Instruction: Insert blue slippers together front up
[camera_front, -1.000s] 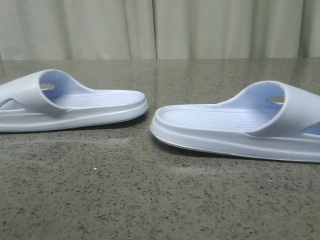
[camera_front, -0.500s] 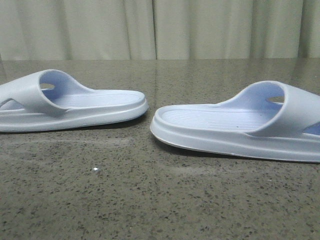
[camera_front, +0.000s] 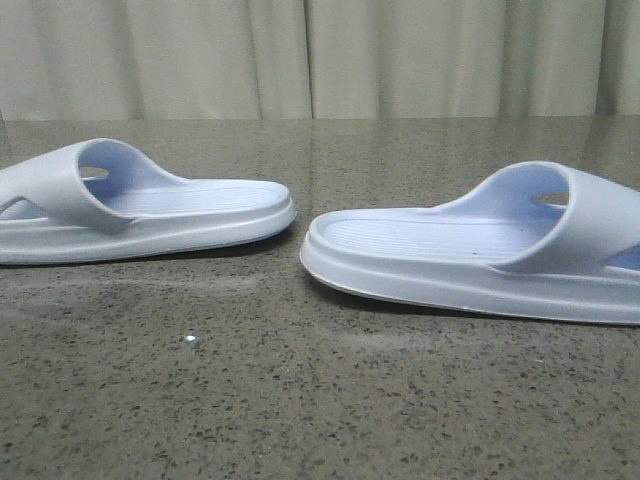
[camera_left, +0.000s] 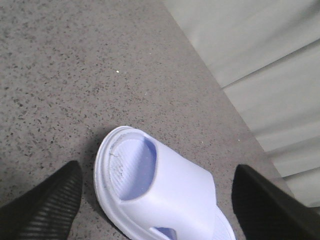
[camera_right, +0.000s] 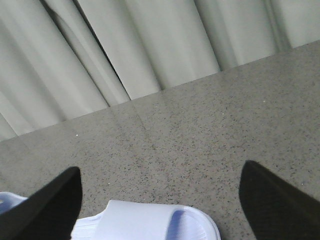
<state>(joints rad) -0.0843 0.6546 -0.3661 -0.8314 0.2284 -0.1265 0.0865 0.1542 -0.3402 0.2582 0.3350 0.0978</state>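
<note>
The left slipper (camera_front: 140, 205) lies flat on the table (camera_front: 300, 400), heel inward; the left gripper (camera_left: 157, 200) hangs spread wide above its strap. The right slipper (camera_front: 480, 250) mirrors it, under the equally wide right gripper (camera_right: 160, 205). Each should probably descend centred on its strap before closing.

You see the left gripper (camera_left: 159, 197) and right gripper (camera_right: 160, 200) only as matte black, wedge-shaped fingertips (camera_left: 47, 210), the left one's inner face finely ribbed.

bare table (camera_front: 300, 400) between slippers (camera_front: 460, 250); curtain (camera_front: 320, 55) behind
</note>
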